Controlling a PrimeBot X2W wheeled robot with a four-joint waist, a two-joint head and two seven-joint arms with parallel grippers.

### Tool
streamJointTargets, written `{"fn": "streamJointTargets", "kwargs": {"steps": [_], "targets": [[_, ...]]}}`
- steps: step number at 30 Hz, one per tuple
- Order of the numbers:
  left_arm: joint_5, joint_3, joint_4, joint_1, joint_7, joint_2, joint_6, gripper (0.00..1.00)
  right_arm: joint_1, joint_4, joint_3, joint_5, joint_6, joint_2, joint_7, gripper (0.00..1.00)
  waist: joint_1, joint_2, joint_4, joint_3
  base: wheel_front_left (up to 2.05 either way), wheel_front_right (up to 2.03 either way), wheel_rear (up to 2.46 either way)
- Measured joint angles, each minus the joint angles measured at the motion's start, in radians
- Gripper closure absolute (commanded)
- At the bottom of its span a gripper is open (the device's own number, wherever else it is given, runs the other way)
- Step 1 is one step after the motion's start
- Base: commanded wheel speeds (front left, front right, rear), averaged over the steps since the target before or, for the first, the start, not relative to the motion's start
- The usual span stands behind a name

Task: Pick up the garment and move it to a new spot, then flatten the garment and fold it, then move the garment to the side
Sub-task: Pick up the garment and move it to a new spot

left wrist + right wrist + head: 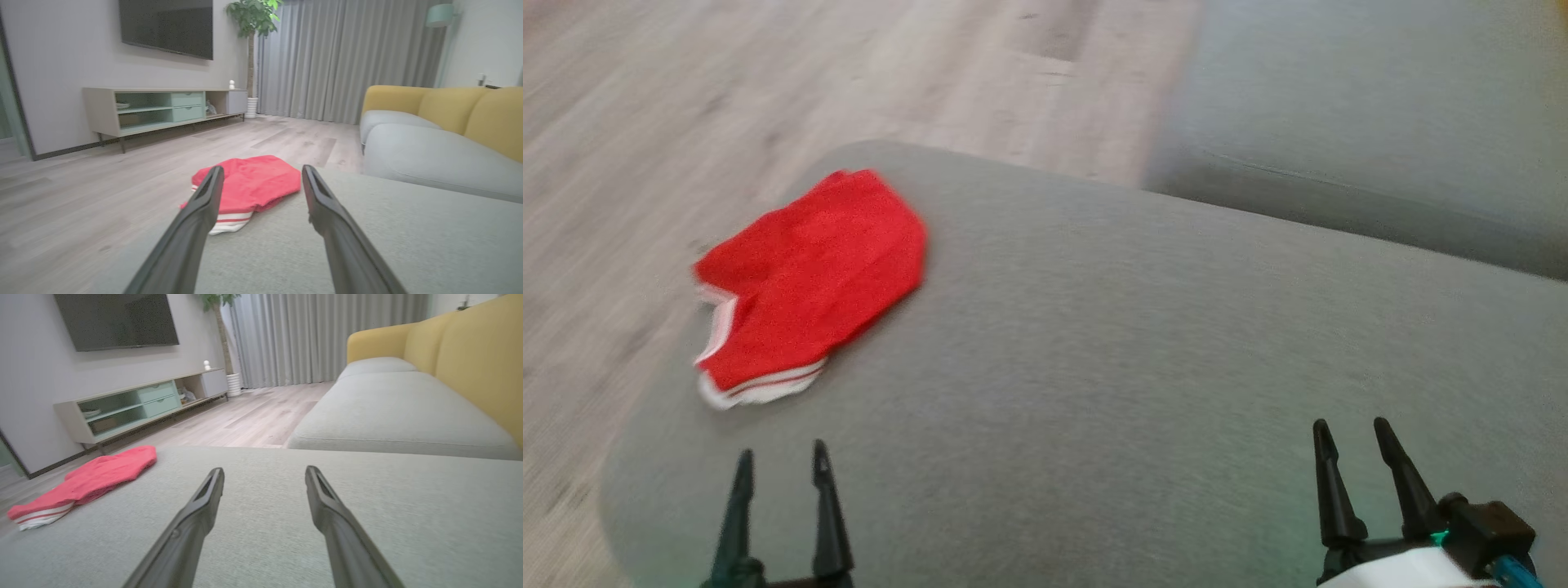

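The garment (809, 282) is a red piece of cloth with white striped hems, lying folded at the far left edge of a grey sofa cushion (1143, 367). It lies straight ahead in the left wrist view, the garment (249, 185), and off to the left in the right wrist view, the garment (86, 479). My left gripper (781, 457) hovers open a short way nearer than it, nothing between its fingers; the same left gripper (261, 171) frames the cloth. My right gripper (1352, 433) stands open over bare cushion far to the right, and the right gripper (264, 471) holds nothing.
Pale wood floor (768, 73) lies beyond the cushion's left and far edges. A second grey seat (1380, 139) with yellow backrests (474, 363) adjoins at the right. A low TV cabinet (163, 108), a wall screen, a potted plant (251, 24) and grey curtains stand across the room.
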Motion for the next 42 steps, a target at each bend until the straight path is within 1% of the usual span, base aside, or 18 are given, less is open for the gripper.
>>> {"fn": "streamJointTargets", "kwargs": {"steps": [5, 9, 11, 15, 17, 19, 21, 25, 28, 30, 31, 34, 35, 37, 38, 39, 42], "targets": [[0.009, 0.040, -0.015, 0.000, 0.000, 0.000, 0.007, 0.00, -0.002, -0.002, -0.001, -0.001, 0.000, 0.006, 0.000, 0.00, 0.0000, 0.0000, 0.086, 0.015, 0.00, 0.00, 0.00], [0.022, 0.067, -0.026, -0.008, 0.000, 0.000, 0.007, 0.00, -0.003, -0.003, -0.001, -0.008, 0.000, -0.006, 0.000, 0.00, 0.0000, 0.0000, 0.115, 0.057, 0.00, 0.00, 0.00], [0.026, 0.092, -0.030, -0.035, 0.000, 0.001, 0.007, 0.00, -0.007, -0.009, -0.001, -0.010, 0.000, -0.034, 0.000, 0.00, 0.0000, 0.0000, 0.119, 0.087, 0.00, 0.00, 0.00], [0.035, 0.124, -0.027, -0.184, 0.000, 0.000, 0.007, 0.00, -0.057, -0.036, -0.011, -0.010, 0.000, -0.135, 0.000, 0.00, 0.0001, 0.0000, 0.112, 0.173, 0.00, 0.00, 0.00], [0.039, 0.132, 0.042, -0.293, 0.000, 0.000, 0.007, 0.00, -0.091, -0.051, -0.013, -0.009, 0.000, -0.187, 0.000, 0.00, 0.0004, 0.0000, 0.106, 0.221, 0.00, 0.00, 0.00], [0.039, 0.150, 0.155, -0.415, 0.015, 0.005, 0.010, 0.00, -0.113, -0.067, -0.014, -0.006, 0.000, -0.236, 0.000, 0.00, 0.0004, 0.0000, 0.098, 0.272, 0.00, 0.00, 0.00], [0.022, 0.177, 0.263, -0.539, 0.084, 0.012, 0.025, 0.00, -0.125, -0.081, -0.015, 0.000, 0.000, -0.281, 0.000, 0.00, 0.0004, 0.0000, 0.090, 0.320, 0.00, 0.00, 0.00], [-0.052, 0.233, 0.472, -0.790, 0.215, 0.024, 0.027, 0.00, -0.143, -0.106, -0.020, 0.011, 0.000, -0.355, 0.000, 0.00, 0.0004, -0.0001, 0.070, 0.412, 0.00, 0.00, 0.00], [-0.107, 0.281, 0.645, -0.932, 0.299, 0.034, 0.036, 0.00, -0.167, -0.126, -0.028, 0.022, 0.000, -0.399, 0.000, 0.00, 0.0004, -0.0001, 0.051, 0.474, 0.00, 0.00, 0.00], [-0.135, 0.307, 0.761, -0.985, 0.356, 0.039, 0.045, 0.00, -0.182, -0.141, -0.028, 0.030, 0.000, -0.425, 0.000, 0.00, 0.0004, -0.0001, 0.036, 0.511, 0.00, 0.00, 0.00], [-0.135, 0.307, 0.761, -0.985, 0.356, 0.039, 0.045, 0.00, -0.182, -0.141, -0.028, 0.030, 0.000, -0.425, 0.000, 0.00, 0.0004, -0.0001, 0.036, 0.511, 0.00, 0.00, 0.00], [-0.188, 0.356, 0.912, -1.015, 0.414, 0.039, 0.062, 0.00, -0.195, -0.160, -0.029, 0.036, 0.000, -0.452, 0.000, 0.00, 0.0003, -0.0001, 0.012, 0.559, 0.00, 0.00, 0.00], [-0.207, 0.370, 0.952, -1.018, 0.425, 0.038, 0.069, 0.00, -0.197, -0.163, -0.030, 0.037, 0.000, -0.459, 0.000, 0.00, 0.0003, -0.0001, 0.004, 0.572, 0.00, 0.00, 0.00], [-0.210, 0.374, 0.993, -1.032, 0.416, 0.051, 0.077, 0.00, -0.203, -0.170, -0.030, 0.042, 0.000, -0.466, 0.000, 0.00, 0.0000, -0.0001, -0.012, 0.594, 0.00, 0.00, 0.00], [-0.226, 0.394, 1.023, -1.066, 0.393, 0.066, 0.066, 0.52, -0.213, -0.177, -0.032, 0.044, 0.000, -0.466, -0.004, 0.00, 0.0000, -0.0001, -0.027, 0.609, 0.00, 0.00, 0.00], [-0.236, 0.402, 1.034, -1.077, 0.365, 0.066, 0.055, 1.00, -0.216, -0.179, -0.033, 0.044, 0.000, -0.466, -0.006, 0.00, 0.0001, -0.0001, -0.032, 0.614, 0.00, 0.00, 0.00], [-0.239, 0.402, 1.055, -1.081, 0.251, 0.068, 0.023, 1.00, -0.226, -0.168, -0.029, 0.044, 0.000, -0.464, -0.006, 0.00, 0.0002, -0.0001, -0.041, 0.605, 0.00, 0.00, 0.00]]}}
